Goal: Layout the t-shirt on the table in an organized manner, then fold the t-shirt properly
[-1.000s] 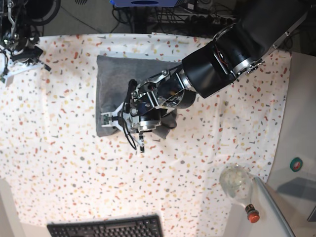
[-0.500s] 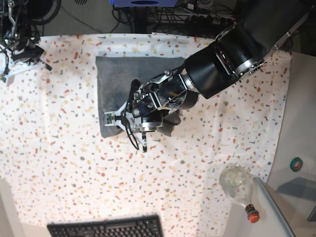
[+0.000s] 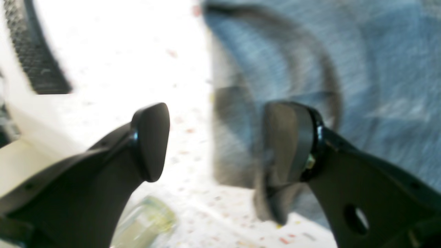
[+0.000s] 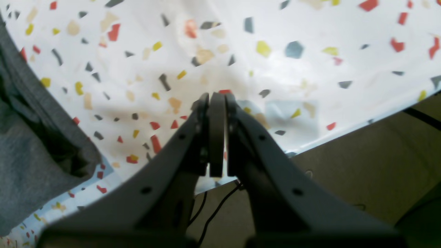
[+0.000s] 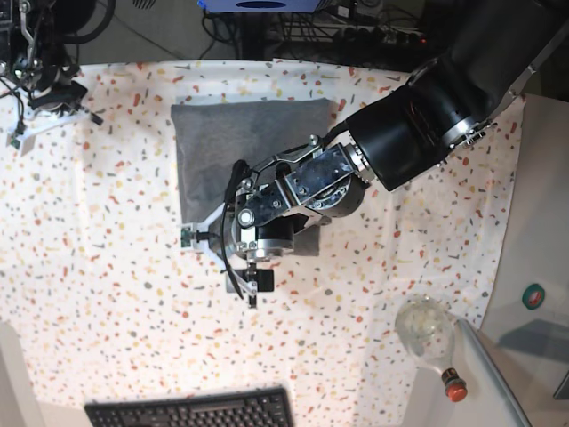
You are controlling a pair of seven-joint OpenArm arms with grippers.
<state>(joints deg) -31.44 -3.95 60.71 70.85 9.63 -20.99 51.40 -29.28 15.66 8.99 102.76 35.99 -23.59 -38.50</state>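
The grey t-shirt (image 5: pixel 238 147) lies folded into a rectangle on the speckled table (image 5: pixel 107 294); it appears blurred in the left wrist view as the t-shirt (image 3: pixel 361 62). My left gripper (image 5: pixel 252 283) hovers just past the shirt's near edge. In the wrist view this left gripper (image 3: pixel 220 144) is open with nothing between its fingers (image 3: pixel 151 141). My right gripper (image 5: pixel 76 102) sits at the far left corner of the table. Close up, the right gripper (image 4: pixel 217 100) is shut and empty over the table (image 4: pixel 275 34), with the t-shirt (image 4: pixel 27 162) off to its left.
A clear glass bulb-shaped bottle (image 5: pixel 425 327) with a red cap lies at the near right. A black keyboard (image 5: pixel 191 411) sits at the front edge. A plain side surface (image 5: pixel 533 338) borders the right. The cloth's edge (image 4: pixel 344 134) drops off close to the right gripper.
My left gripper has opened and let go of the shirt, moving toward the table's near side. The shirt's near edge now lies flatter. The right arm has barely moved.
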